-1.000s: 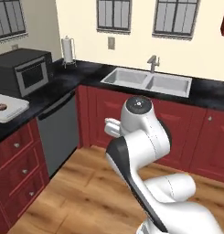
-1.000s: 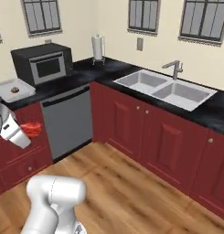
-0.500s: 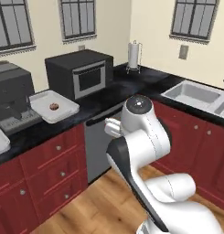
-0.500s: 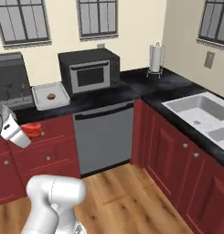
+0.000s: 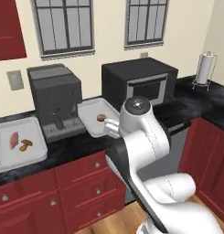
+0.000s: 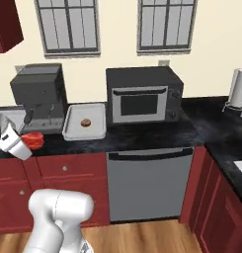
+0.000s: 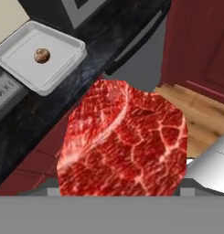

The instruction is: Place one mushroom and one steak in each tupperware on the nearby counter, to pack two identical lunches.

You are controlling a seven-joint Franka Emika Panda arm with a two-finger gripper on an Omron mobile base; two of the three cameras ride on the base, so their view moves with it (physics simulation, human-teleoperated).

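Driven left since a second ago, the base now faces the tupperware [image 6: 73, 129] beside the microwave [image 6: 143, 95], so the gripper [image 6: 24, 144], jaws pinching the steak [image 7: 125, 142], should release low beside the mushroom [image 7: 42, 55].

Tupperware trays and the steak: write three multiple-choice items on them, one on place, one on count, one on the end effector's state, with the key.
1. Where is the tupperware holding one lone mushroom?
A. between coffee machine and microwave
B. on the floor
C. beside the paper towel holder

2. How many items lie in the other tupperware?
A. none
B. two
C. five

3. The end effector is:
A. open, holding nothing
B. shut on a mushroom
C. shut on the steak

Key: 1 A, it sits on the counter between them. 2 B, one steak and one mushroom. 3 C, red meat fills the hand view.
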